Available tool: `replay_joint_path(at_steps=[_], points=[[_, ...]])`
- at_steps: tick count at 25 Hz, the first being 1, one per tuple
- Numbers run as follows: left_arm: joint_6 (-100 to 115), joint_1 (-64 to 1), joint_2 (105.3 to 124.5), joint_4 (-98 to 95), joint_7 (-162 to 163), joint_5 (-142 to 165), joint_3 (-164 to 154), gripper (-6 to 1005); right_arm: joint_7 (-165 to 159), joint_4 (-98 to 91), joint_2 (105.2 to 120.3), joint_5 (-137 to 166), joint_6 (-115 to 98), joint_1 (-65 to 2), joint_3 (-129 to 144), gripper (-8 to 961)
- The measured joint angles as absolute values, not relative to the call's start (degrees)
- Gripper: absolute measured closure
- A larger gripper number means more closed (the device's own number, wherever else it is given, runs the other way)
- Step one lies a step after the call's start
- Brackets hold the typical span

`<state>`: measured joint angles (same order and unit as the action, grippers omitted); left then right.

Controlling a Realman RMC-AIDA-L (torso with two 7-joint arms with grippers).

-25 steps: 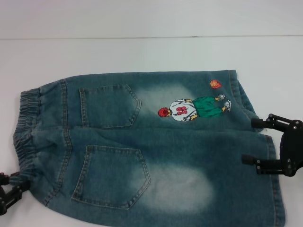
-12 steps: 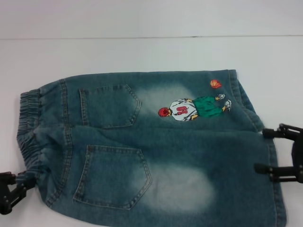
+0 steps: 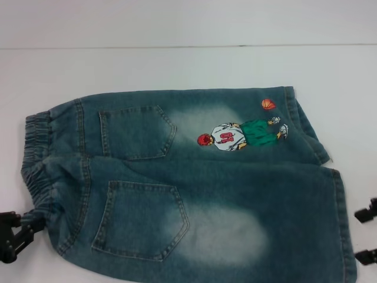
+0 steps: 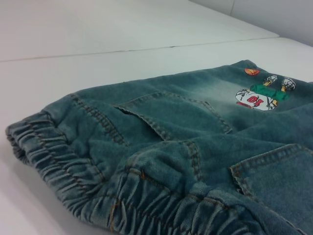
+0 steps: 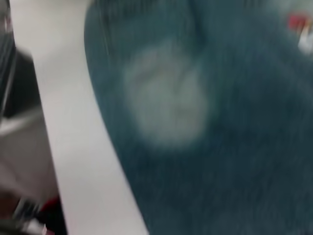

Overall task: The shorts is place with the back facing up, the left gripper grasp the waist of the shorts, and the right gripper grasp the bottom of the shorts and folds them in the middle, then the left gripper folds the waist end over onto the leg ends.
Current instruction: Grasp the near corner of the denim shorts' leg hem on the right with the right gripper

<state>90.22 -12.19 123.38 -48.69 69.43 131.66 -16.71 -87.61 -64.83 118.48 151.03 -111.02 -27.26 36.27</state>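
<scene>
Lying flat and back-side up on the plain white surface [image 3: 177, 65], the shorts [image 3: 194, 188] fill most of the head view, with the waist [image 3: 36, 159] at the left and the leg ends [image 3: 339, 218] at the right. At the far left edge, the left hand [image 3: 17, 231] sits at the near corner of the waist, its black fingers pinched on the bunched elastic, so it is holding the waist there. The waist is a gathered band, crinkled into fine ribs, and the left wrist view shows its folds swelling up close to the camera. Next come two flat patch pockets [image 3: 136, 132] with pale double stitching, one beyond the other, both lying smooth with nothing seen in them. The denim is blue-green and soft-looking, faded into pale bleached patches [image 3: 221, 233] toward the middle. Farther right sits the embroidered basketball player [image 3: 241, 135] in a white top and green shorts, with a small orange ball [image 3: 268, 104] near the far hem. The hems are flat, straight and stitched. At the right edge, the right hand [image 3: 366, 236] shows only two black fingertips spread wide apart, just beside the near leg hem and holding nothing.
</scene>
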Motion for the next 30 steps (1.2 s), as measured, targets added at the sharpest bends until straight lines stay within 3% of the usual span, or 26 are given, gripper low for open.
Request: replay_joint_path(at_steps=[9, 30], points=[[90.1, -12.7, 123.58, -48.7, 69.4, 131.6, -16.6, 832, -96.5, -66.3, 118.72, 164.2, -113.5, -33.6, 42.7, 13], [88.0, -12.7, 123.66, -48.6, 69.4, 131.7, -16.5, 834, -101.2, -61.2, 119.93, 164.8, -113.6, -34.4, 55.7, 13]])
